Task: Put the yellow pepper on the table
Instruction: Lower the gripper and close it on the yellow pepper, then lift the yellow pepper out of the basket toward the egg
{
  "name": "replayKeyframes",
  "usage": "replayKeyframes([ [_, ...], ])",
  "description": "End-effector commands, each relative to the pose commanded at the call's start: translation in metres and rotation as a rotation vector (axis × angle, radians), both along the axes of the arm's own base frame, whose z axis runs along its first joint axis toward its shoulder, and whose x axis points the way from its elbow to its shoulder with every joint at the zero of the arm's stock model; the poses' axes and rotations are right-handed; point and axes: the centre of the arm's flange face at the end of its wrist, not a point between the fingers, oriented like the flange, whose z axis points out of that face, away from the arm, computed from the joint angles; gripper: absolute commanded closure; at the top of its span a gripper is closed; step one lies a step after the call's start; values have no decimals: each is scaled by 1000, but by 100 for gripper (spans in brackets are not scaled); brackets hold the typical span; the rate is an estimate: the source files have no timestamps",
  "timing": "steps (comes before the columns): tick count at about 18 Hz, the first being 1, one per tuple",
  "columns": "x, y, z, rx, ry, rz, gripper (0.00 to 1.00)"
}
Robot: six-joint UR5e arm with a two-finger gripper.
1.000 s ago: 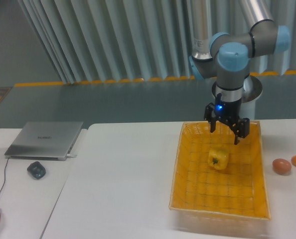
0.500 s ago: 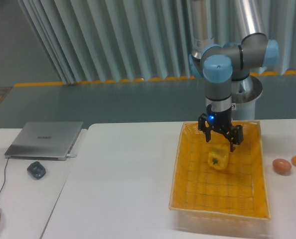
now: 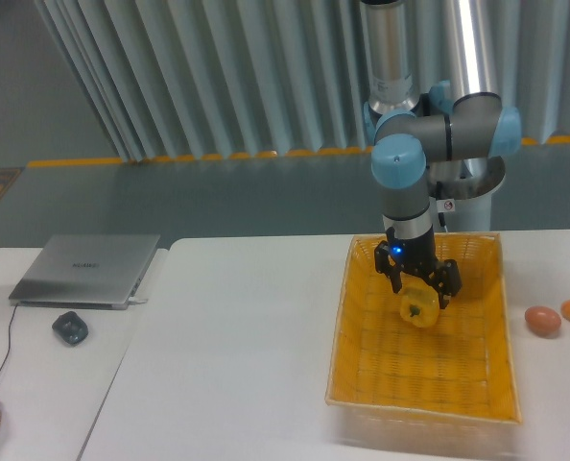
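The orange woven basket (image 3: 421, 331) sits on the white bench (image 3: 237, 355), and the yellow pepper (image 3: 418, 309) lies inside it toward the far half. The tool (image 3: 418, 292) hangs over the pepper, its fingers spread to either side (whether they touch it I cannot tell). An egg-shaped item (image 3: 542, 320) lies right of the basket.

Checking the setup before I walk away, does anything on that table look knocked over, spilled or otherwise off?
Nothing stands out. The orange basket sits flat on the table, the yellow pepper lies inside it under the open gripper, and the egg-shaped item rests on the table to the right.
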Motion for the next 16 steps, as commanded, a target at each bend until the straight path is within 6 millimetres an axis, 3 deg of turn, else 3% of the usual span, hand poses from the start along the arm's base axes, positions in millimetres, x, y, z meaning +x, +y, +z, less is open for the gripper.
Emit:
replayKeyframes([
  [7,1,7,-9,-25,20,-10,1],
  [9,0,7,-12,-37,28,-9,13],
  [11,-1,7,-11,-38,31,-9,41],
  [12,-1,8,-10,-37,32,-9,49],
  [14,-1,8,-10,-35,33,-7,56],
  [16,-2,9,-7,-29,35,-7,57],
])
